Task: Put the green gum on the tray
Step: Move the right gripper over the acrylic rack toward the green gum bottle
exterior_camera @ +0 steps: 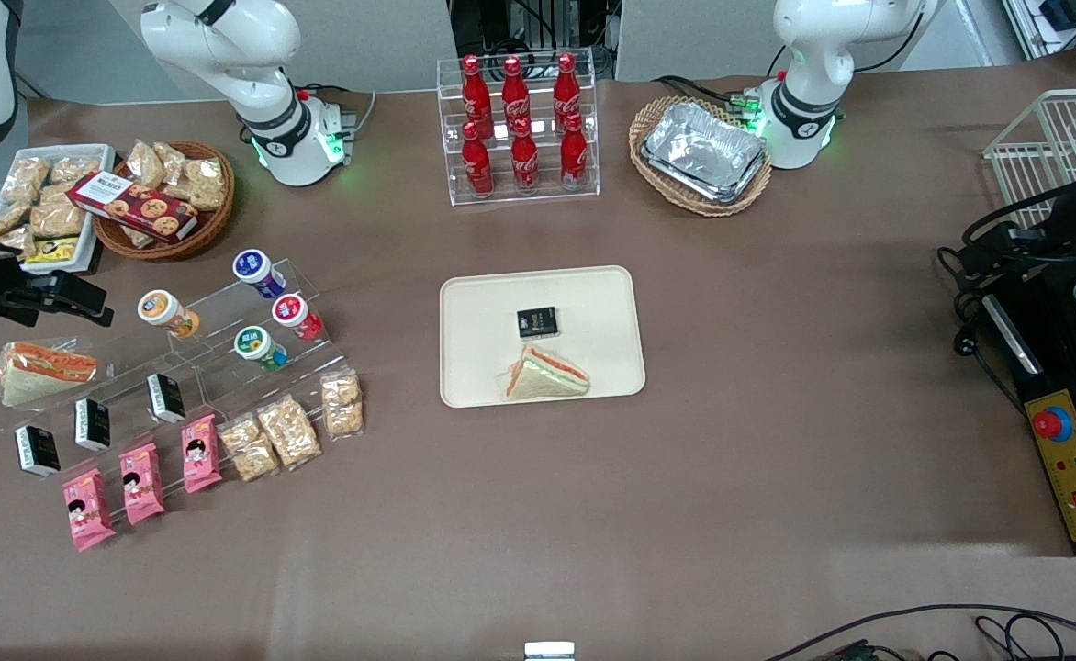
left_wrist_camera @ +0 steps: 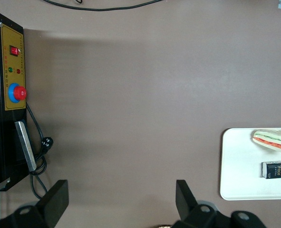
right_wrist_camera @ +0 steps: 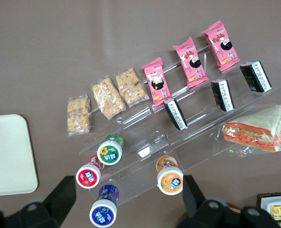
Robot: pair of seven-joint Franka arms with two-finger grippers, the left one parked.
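The green gum [exterior_camera: 260,347], a small green can with a white lid printed in green, lies on the clear rack [exterior_camera: 226,353] beside the red can [exterior_camera: 297,317]. The claw [right_wrist_camera: 126,202] hangs open above that rack. The tray [exterior_camera: 593,303] sits apart, holding 1 sandwich [exterior_camera: 547,376].

Right arm's gripper [right_wrist_camera: 126,199] high over the table, fingers [right_wrist_camera: 64,197] spread wide.

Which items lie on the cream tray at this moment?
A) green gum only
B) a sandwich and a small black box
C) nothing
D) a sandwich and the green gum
B: the tray holds a sandwich and a small black box; the green gum sits on the clear rack, with the open claw above it.
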